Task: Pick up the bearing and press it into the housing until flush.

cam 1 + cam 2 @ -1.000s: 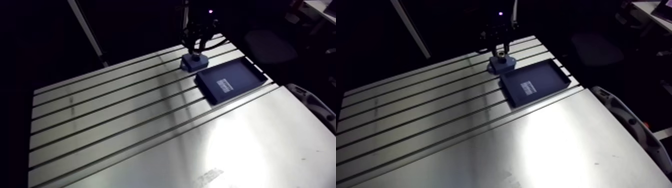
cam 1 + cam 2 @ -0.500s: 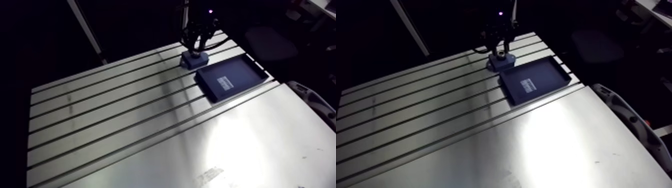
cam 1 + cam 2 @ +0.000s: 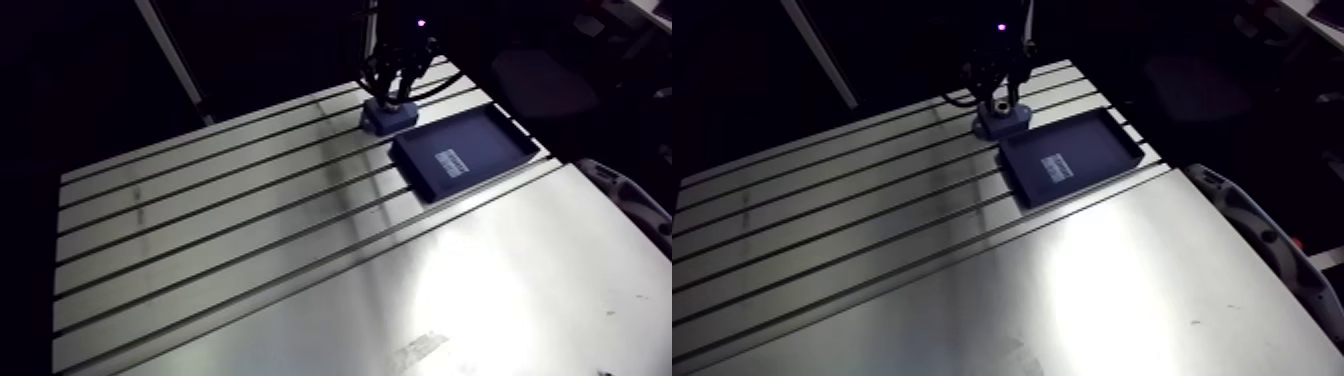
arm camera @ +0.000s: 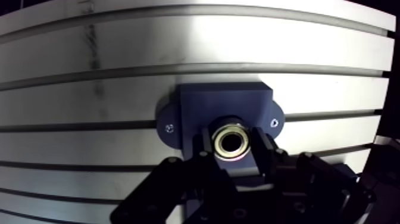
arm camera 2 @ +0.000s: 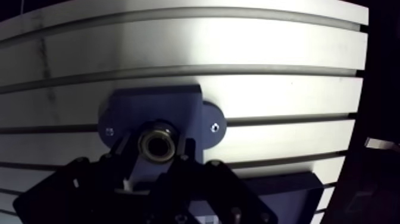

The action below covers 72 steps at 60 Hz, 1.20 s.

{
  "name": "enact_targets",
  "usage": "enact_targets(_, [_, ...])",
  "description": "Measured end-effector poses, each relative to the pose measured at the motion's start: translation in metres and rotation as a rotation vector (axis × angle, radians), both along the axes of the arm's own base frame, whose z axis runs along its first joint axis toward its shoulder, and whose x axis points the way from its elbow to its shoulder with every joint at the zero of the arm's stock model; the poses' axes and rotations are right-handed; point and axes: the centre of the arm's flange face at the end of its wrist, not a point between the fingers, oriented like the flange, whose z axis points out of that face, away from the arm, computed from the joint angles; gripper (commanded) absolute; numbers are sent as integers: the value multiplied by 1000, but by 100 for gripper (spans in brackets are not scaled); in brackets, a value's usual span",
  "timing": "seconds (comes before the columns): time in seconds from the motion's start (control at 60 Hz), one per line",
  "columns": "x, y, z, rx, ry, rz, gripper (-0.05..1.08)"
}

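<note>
Bearing [image 4: 231, 142] clamped between the fingers of the gripper [image 4: 233, 147], ring axis vertical. It sits directly over the bore of the housing [image 4: 205, 104] on the table [image 4: 178, 42]. Seating depth: cannot tell. Judgement: next move is a straight downward press, axes kept coaxial.

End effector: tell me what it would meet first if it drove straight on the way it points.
The end effector, shut on the bearing, points down at the blue housing. The bearing would meet the housing's bore first; whether it already touches is unclear.
</note>
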Motion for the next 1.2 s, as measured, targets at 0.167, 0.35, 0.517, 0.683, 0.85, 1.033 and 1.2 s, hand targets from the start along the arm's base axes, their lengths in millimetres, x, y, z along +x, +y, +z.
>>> enact_targets(0.167, [0,0,-1,-1,-1,0,59])
enact_targets(0.35, [0,1,-1,-1,-1,1,59])
enact_targets(0.517, [0,1,-2,-1,-2,0,59])
enact_targets(0.683, [-1,1,-1,0,0,0,59])
enact_targets(0.85, [-1,1,0,0,1,1,59])
enact_targets(1.033, [-1,0,0,0,0,2,59])
enact_targets(1.2, [-1,0,-1,-1,-1,2,59])
